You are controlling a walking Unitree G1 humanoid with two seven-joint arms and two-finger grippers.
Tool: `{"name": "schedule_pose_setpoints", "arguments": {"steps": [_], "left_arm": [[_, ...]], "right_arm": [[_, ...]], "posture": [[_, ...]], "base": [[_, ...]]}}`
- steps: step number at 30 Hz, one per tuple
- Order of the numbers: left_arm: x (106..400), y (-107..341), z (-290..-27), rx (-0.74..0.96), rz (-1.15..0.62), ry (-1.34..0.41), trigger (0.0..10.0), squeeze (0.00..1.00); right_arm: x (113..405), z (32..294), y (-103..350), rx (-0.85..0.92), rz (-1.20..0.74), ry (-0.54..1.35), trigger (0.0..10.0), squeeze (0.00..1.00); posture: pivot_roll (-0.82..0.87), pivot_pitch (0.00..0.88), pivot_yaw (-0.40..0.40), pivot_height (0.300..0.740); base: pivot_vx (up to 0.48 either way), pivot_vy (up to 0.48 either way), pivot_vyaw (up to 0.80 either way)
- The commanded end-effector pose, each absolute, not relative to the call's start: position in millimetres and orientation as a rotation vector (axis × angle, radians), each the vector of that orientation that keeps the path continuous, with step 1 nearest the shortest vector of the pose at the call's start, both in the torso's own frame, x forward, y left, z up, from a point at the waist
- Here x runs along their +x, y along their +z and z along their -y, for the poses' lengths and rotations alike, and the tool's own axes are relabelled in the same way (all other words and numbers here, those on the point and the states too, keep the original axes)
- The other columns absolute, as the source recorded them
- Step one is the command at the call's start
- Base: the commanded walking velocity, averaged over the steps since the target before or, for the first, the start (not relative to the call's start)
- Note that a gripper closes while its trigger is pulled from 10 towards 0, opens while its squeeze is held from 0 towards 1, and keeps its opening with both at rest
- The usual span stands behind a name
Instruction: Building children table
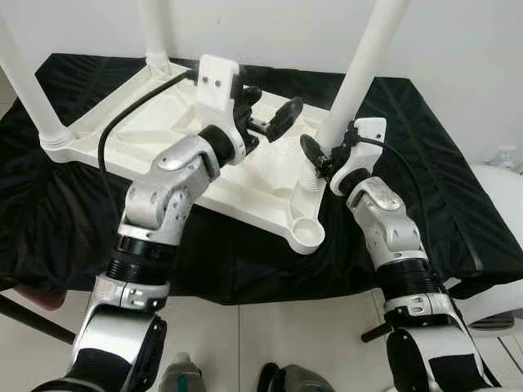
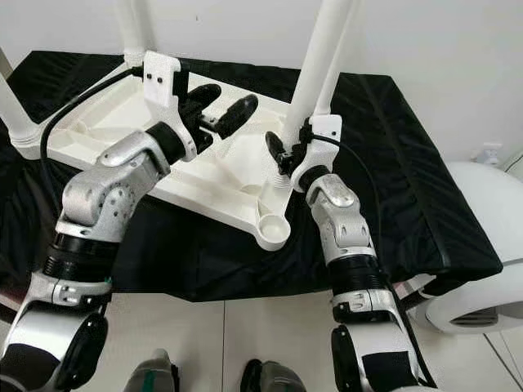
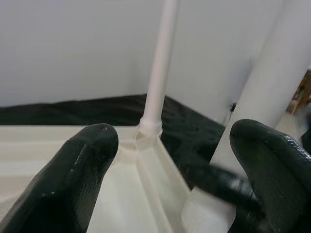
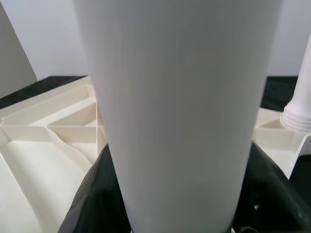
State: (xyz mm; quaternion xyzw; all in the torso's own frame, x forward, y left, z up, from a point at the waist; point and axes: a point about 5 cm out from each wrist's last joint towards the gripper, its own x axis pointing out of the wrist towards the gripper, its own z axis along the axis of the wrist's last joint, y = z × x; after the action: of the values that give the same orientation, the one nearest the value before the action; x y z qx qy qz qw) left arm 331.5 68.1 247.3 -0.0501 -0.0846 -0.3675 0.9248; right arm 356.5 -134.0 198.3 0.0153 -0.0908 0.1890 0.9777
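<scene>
A: Where are the tools?

B: The right tool (image 1: 317, 157) is clamped around the base of the near white leg (image 1: 364, 69); the left tool (image 1: 265, 110) hovers just beside that leg, fingers (image 3: 80, 174) spread apart, holding nothing.

A: And the table?

B: The white plastic tabletop (image 1: 221, 175) lies upside down on the black-draped surface (image 1: 441, 196), ribbed underside up; its legs run upright from the corners; near that leg, one corner socket (image 1: 306, 234) is empty.

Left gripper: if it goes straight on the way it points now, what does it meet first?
Probably the white leg held by the right gripper. The left gripper is open above the tabletop; depth is unclear.
</scene>
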Motion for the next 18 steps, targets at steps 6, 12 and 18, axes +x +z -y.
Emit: {"name": "schedule_pose_setpoints", "arguments": {"steps": [6, 12, 18], "left_arm": [[324.6, 218.2, -65.8, 0.032, 0.136, -0.741, 10.0, 0.0], [313.4, 184.0, -65.0, 0.206, 0.078, -0.794, 10.0, 0.0], [309.9, 163.0, -70.6, 0.309, 0.019, -0.854, 10.0, 0.0]], "right_arm": [[352.0, 135.9, 204.9, 0.046, 0.239, 0.353, 10.0, 0.0], [352.1, 143.1, 205.7, 0.054, 0.249, 0.315, 10.0, 0.0], [353.6, 152.5, 207.4, 0.045, 0.258, 0.283, 10.0, 0.0]], "posture": [[0.04, 0.0, -0.065, 0.74], [0.04, 0.0, -0.063, 0.74], [0.04, 0.006, -0.059, 0.74]], "base": [[0.0, 0.0, 0.0], [0.0, 0.0, 0.0], [0.0, 0.0, 0.0]]}}
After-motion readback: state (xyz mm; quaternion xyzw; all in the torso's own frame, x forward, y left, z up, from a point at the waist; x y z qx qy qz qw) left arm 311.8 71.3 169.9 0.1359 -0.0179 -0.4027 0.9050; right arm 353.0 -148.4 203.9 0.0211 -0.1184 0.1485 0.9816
